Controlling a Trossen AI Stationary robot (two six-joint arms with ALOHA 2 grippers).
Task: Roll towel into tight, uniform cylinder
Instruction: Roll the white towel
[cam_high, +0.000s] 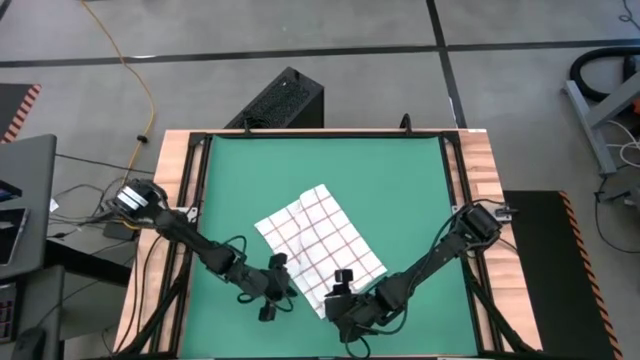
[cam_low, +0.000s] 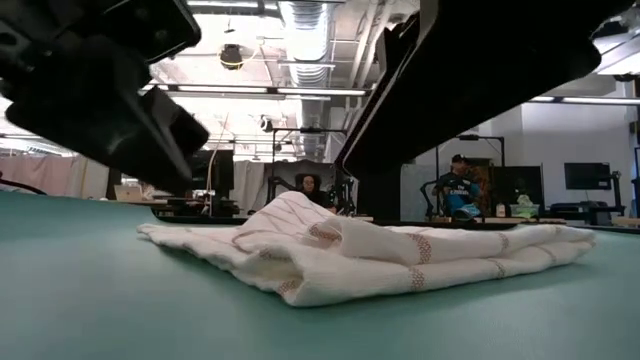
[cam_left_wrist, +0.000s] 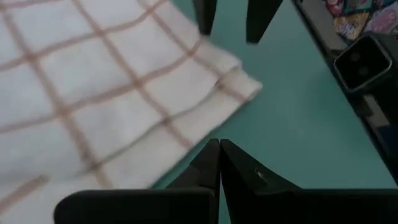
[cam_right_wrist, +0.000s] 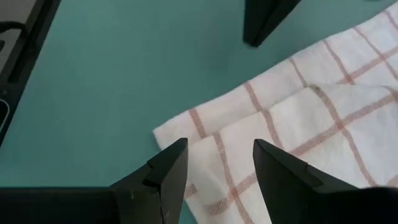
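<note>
The towel (cam_high: 320, 243), a white cloth crossed by thin red lines, is seen lying on the green mat (cam_high: 400, 190), turned at an angle to the mat's edges and set toward the near half of the table. It is partly folded on itself: in the low view (cam_low: 370, 255) a doubled layer is bunched up at the near side, and in the right wrist view (cam_right_wrist: 292, 118) 1 layer is shown lapping over another near a corner. No rolled cylinder is formed.

The left gripper (cam_high: 281, 283) is held low at the towel's near left edge. Its 2 fingers (cam_left_wrist: 205, 165) are pressed together with no gap between them, and nothing is caught between them; the tips are placed just beside the cloth's edge (cam_left_wrist: 124, 93), over bare mat. The left arm is stretched from its base at the table's left side, bent at the elbow and angled inward toward the cloth.

The right gripper (cam_high: 342, 292) is held at the towel's near corner. Its fingers (cam_right_wrist: 168, 171) are parted with a clear gap, and the corner of the cloth is seen between and beyond them; whether the cloth is touched cannot be told, and it is not pinched. The right arm is reached in from the table's right side, sloping down and inward, so that the 2 grippers are brought near each other along the towel's near edge.
</note>
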